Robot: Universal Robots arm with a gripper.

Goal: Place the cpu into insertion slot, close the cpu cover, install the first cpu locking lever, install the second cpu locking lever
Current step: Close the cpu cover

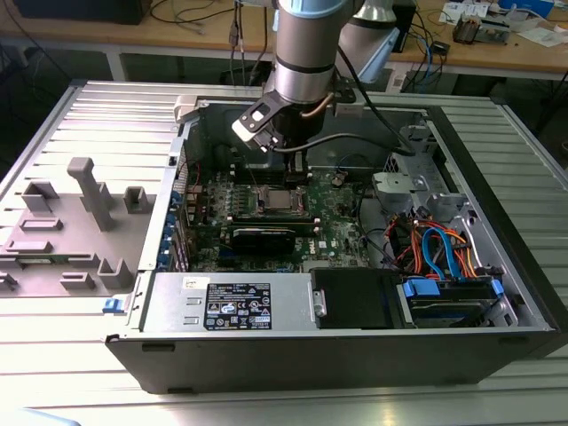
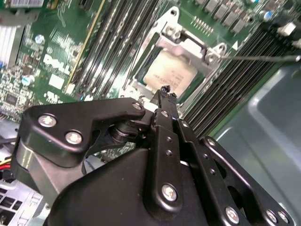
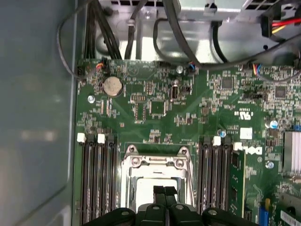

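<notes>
arm upright, reaching straight down into the open computer case (image 1: pixel 311 362). the gripper (image 1: pixel 299 180) hangs just above the cpu (image 1: pixel 282 202), which lies in the insertion slot (image 1: pixel 260 204). in both wrist views the jaws are pressed together, gripping nothing. the second wrist view shows the cpu cover (image 2: pixel 186 47) lying over the chip and a thin lever rod (image 2: pixel 263 58) jutting sideways. the first wrist view shows a coin battery (image 3: pixel 112 85) on the board.
</notes>
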